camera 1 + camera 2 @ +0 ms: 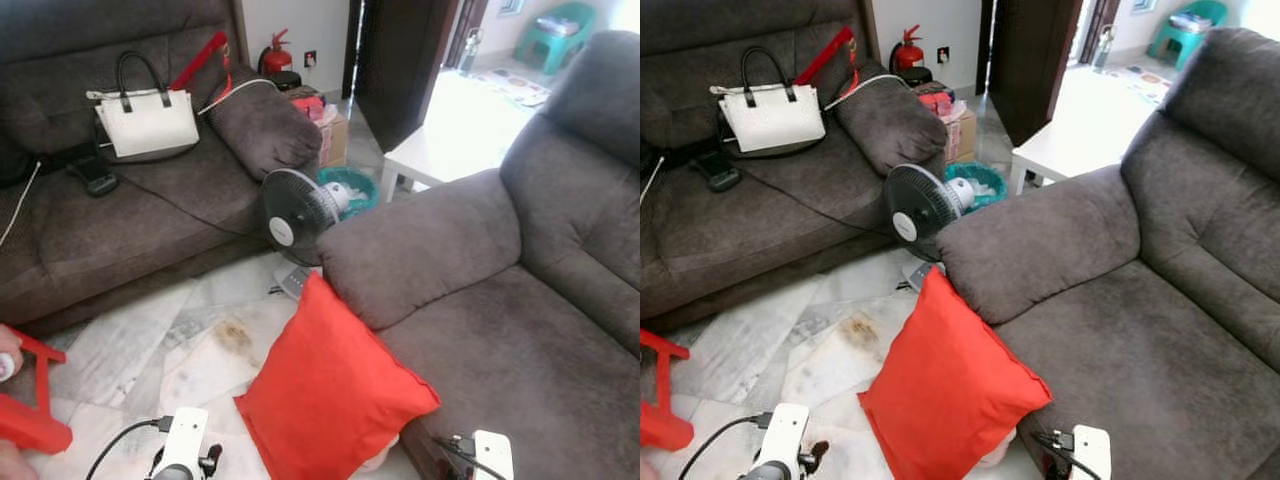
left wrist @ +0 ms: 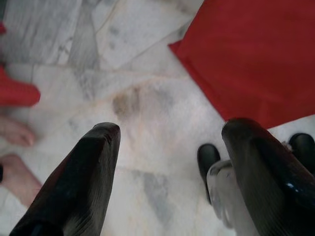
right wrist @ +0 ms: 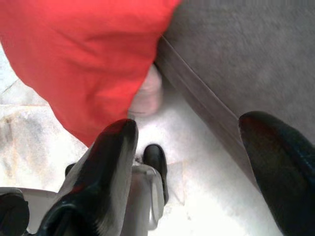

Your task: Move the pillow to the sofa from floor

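Observation:
A red pillow stands on the marble floor and leans against the front of the grey sofa on the right, just below its armrest. My left gripper is open above the bare floor, with the pillow's corner a short way beyond its fingertips. My right gripper is also open and empty. It hovers over the gap where the pillow's lower edge meets the sofa base. A pale object peeks from under the pillow.
A black standing fan sits on the floor behind the pillow. A dark sofa at the left holds a white handbag. A red stool and a person's bare feet are at my left. A white table stands beyond.

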